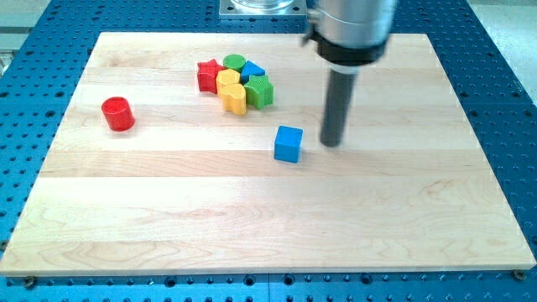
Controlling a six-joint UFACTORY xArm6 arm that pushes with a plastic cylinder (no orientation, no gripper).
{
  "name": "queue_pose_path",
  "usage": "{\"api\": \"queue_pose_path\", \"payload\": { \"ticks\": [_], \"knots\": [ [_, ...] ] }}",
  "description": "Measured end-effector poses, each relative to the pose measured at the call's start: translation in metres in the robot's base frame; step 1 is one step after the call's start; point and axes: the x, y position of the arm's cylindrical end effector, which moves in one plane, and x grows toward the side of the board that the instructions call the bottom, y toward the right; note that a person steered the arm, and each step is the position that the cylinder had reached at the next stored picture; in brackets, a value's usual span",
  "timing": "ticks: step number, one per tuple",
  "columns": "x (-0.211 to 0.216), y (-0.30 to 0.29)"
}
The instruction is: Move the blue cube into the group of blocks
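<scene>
The blue cube point(288, 143) sits near the board's middle. My tip point(332, 143) is just to the cube's right, a small gap apart. The group of blocks lies up and left of the cube: a red star point(208, 75), a green cylinder point(234, 63), a blue block point(252, 70), a yellow block point(227, 80), another yellow block point(235, 97) and a green block point(259, 91), all packed together.
A red cylinder point(117, 113) stands alone at the view's left. The wooden board point(268, 235) lies on a blue perforated table point(503, 75). The arm's wide grey body point(351, 25) hangs over the board's top edge.
</scene>
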Motion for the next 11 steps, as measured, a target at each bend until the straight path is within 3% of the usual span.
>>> {"api": "queue_pose_path", "payload": {
  "ticks": [1, 3, 5, 7, 11],
  "knots": [
    [0.024, -0.031],
    [-0.003, -0.133],
    [0.001, -0.202],
    [-0.025, -0.183],
    [-0.025, -0.138]
  ]
}}
